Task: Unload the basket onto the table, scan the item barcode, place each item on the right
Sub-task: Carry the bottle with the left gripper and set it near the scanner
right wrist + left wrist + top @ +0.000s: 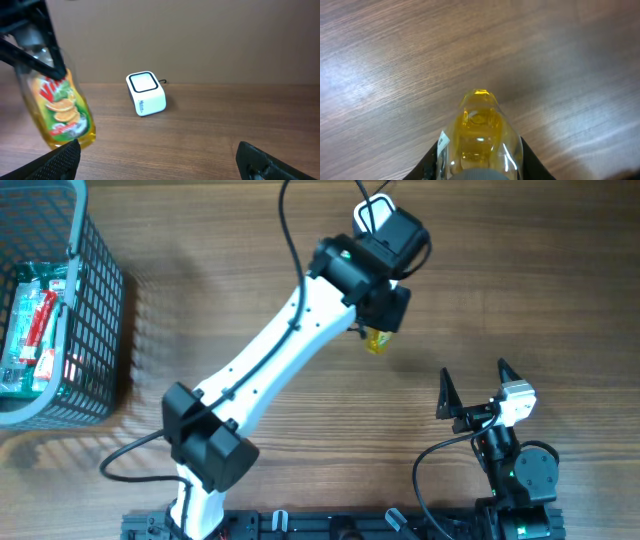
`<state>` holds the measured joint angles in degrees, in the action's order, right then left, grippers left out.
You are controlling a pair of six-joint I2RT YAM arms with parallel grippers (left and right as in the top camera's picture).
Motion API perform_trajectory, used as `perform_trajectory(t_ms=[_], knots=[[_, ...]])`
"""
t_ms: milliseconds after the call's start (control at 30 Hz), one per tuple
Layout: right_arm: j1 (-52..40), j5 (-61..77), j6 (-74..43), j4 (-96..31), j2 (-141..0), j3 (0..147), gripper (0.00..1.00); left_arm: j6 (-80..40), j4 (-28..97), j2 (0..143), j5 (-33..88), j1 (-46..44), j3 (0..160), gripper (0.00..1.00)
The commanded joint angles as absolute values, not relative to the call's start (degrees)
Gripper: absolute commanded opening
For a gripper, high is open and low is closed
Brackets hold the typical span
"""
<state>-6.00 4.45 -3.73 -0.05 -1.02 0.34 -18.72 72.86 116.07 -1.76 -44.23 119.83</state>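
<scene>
Yellow bottle [62, 112] pinched by left hand [480, 165], mostly hidden overhead; right hand [473, 378] spread, fingers partly cropped.

Brown wooden table [250, 260] with long grain lines, soft pale shine of light on it, plain brown wall [210, 35] at its far edge past the right fingers [260, 162]

Bottle [62, 112] seemingly before scanner [145, 93], basket [95, 310] well apart
</scene>
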Motion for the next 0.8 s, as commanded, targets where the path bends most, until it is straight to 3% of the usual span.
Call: perform_trajectory(t_ms=[0, 33, 67, 767], knots=[[-5.8, 3.9, -3.1, 0.1, -0.8, 0.3, 1.00, -29.9, 70.9, 117.4, -9.3, -45.9, 120.2, 0.20], [-5.8, 3.9, -3.1, 0.1, -0.8, 0.3, 1.00, -31.4, 70.1, 118.0, -9.3, -46.3, 120.2, 0.12], [-5.8, 3.9, -3.1, 0.1, -0.8, 0.3, 1.00, -32.1, 69.7, 118.4, -9.3, -46.7, 120.1, 0.11], [-5.8, 3.9, -3.1, 0.1, -0.8, 0.3, 1.00, -36.5, 58.2, 128.0, -10.6, -50.2, 120.0, 0.18]])
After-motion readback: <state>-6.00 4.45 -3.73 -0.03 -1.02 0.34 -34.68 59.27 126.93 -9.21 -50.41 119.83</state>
